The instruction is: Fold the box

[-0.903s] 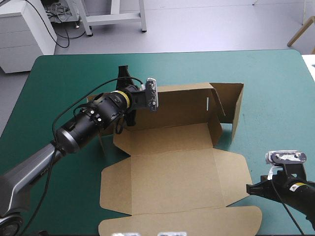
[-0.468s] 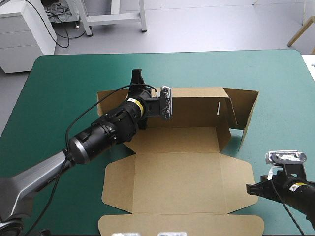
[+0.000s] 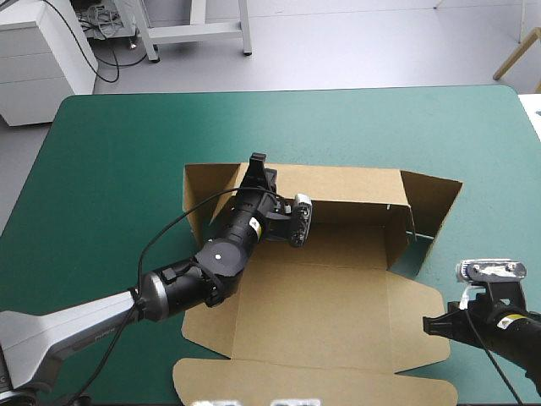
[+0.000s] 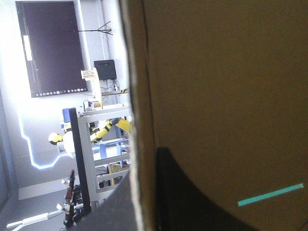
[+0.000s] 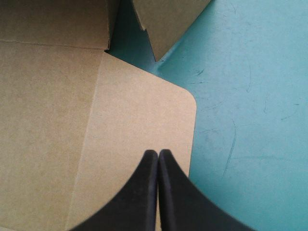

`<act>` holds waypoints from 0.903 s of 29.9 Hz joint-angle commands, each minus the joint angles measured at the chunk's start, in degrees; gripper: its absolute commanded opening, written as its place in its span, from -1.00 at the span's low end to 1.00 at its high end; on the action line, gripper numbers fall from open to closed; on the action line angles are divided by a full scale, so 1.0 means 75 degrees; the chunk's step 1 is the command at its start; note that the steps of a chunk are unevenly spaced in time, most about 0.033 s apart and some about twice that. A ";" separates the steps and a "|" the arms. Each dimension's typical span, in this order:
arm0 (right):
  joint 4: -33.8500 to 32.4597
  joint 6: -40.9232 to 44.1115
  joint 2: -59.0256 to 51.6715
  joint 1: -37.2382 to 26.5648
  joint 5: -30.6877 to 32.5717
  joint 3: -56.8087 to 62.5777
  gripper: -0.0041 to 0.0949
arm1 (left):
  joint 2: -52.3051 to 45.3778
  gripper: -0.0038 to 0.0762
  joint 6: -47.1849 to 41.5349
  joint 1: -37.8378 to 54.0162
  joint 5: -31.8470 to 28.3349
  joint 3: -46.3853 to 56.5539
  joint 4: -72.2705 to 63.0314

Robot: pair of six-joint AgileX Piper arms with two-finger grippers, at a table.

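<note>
Right of the desk's (image 3: 118,152) middle sits the box (image 3: 321,296), a brown sheet partly raised into an open tray. Its long far wall runs left to right, with a shorter wall standing at each end. From that far wall the board stretches toward the near edge, where the broad lid flap lies flat. Side flaps also lie flat on the teal-green cover, to the left and right.

The left arm reaches in from the near left, across the tray floor, so its wrist lies inside the raised walls. The left end effector (image 3: 258,173) meets the top edge of the far wall, left of that wall's middle. From above, the grip itself is hard to read. The left wrist view settles it: the board's edge (image 4: 137,120) runs between the two black fingers (image 4: 192,202), which are clamped on the wall, one on each face. That view also shows a thin slot in the wall with teal-green showing through it.

Down at the near right corner, the right end effector (image 3: 433,326) hangs by the right side flap. From above the whole black gripper shows. The right wrist view gives more: its fingers (image 5: 139,192) are pressed together in one pointed arch over the flap's rounded corner (image 5: 159,115), with bare cover (image 5: 250,96) beside it. Whether they touch the board I cannot tell.
</note>
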 commanded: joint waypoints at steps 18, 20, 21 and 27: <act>0.0066 -0.0076 0.0206 0.0021 -0.0341 -0.0204 0.75 | 0.0033 -0.93 -0.0537 -0.0076 0.0712 -0.0013 0.0626; 0.0066 -0.0076 0.0234 0.0021 -0.0359 -0.0204 0.77 | 0.0033 -0.93 -0.0537 -0.0076 0.0698 -0.0013 0.0646; 0.0066 -0.0076 0.0240 0.0021 -0.0359 -0.0204 0.77 | 0.0033 -0.93 -0.0537 -0.0076 0.0680 -0.0013 0.0646; 0.0147 -0.0042 0.0240 0.0021 -0.0373 -0.0204 0.77 | 0.0033 -0.93 -0.0537 -0.0076 0.0664 -0.0013 0.0646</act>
